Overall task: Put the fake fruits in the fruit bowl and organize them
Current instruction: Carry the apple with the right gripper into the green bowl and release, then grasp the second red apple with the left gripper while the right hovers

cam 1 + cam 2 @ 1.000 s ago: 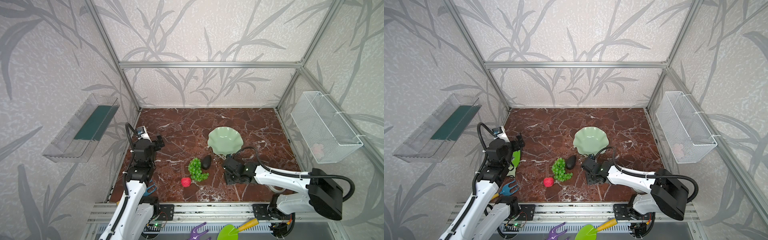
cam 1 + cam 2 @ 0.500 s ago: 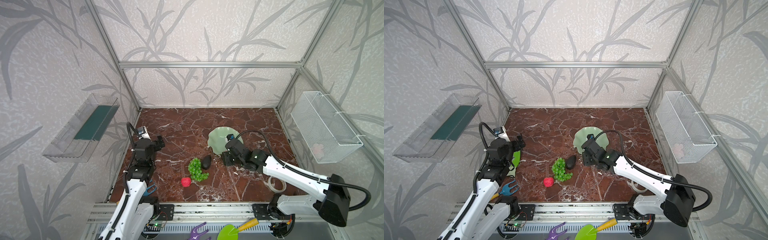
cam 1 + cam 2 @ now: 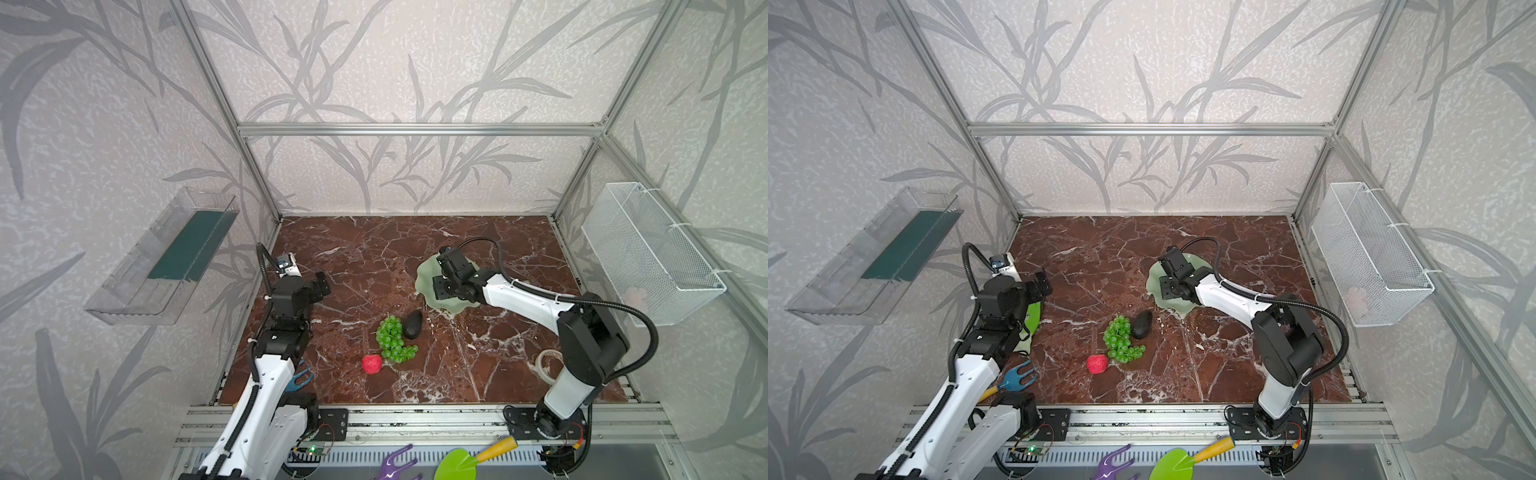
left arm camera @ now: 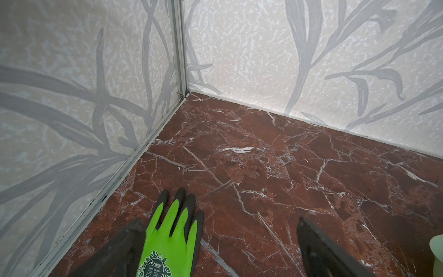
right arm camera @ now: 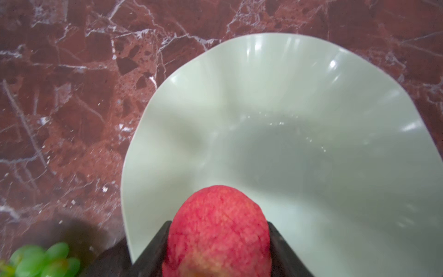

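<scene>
Right wrist view showed the right gripper (image 5: 219,224) clamping a red fruit (image 5: 217,211) over the fruit bowl (image 5: 287,96) rim, a grip hidden in both top views. An avocado (image 3: 412,324), grapes (image 3: 392,338) and another red fruit (image 3: 372,364) lay outside the bowl, avocado nearest. Well apart from the bowl, the left gripper (image 4: 219,221) gaped empty above a green glove (image 4: 167,239) bearing a leaf logo (image 4: 153,263), print unreadable. Bare marble (image 3: 374,249) surrounded the bowl.

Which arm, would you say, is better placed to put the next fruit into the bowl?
Right: the right claw grips a red fruit above the fruit bowl; the left claw is open, over the green glove.
</scene>
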Robot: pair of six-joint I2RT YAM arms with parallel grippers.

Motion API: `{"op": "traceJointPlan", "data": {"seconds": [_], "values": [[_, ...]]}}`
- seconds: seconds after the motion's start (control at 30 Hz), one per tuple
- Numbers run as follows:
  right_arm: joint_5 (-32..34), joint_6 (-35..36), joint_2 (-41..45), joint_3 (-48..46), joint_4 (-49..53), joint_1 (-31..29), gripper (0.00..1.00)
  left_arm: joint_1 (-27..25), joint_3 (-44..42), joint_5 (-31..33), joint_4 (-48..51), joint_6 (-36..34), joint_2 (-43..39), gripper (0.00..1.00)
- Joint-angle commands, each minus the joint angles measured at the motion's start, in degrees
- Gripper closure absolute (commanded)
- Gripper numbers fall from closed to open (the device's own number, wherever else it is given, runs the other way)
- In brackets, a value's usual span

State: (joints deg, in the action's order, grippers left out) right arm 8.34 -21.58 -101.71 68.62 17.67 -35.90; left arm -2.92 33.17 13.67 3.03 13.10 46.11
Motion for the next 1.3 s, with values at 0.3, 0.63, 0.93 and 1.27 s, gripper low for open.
{"op": "traceJointPlan", "data": {"seconds": [0.3, 0.63, 0.93, 1.27], "values": [[-5.26, 4.59, -13.61, 9.34, 0.48, 3.23, 0.44, 0.15, 1.57, 1.54, 1.4, 0.34, 1.08, 0.02], [-6.14, 5.27, -9.8, 8.36, 1.09, 4.52, 0.18, -0.33, 4.1, -2.14, 10.24, 2.66, 0.11, 0.03], [-5.17, 4.24, 7.88, 0.0, -5.05, 6.13, 0.06, -0.59, 8.67, -19.2, 33.99, 9.17, -6.37, 0.07], [-4.75, 0.83, 18.58, -9.8, -12.25, 6.31, 0.05, -14.67, 9.45, -24.42, 45.79, 22.42, -5.82, 0.15]]}}
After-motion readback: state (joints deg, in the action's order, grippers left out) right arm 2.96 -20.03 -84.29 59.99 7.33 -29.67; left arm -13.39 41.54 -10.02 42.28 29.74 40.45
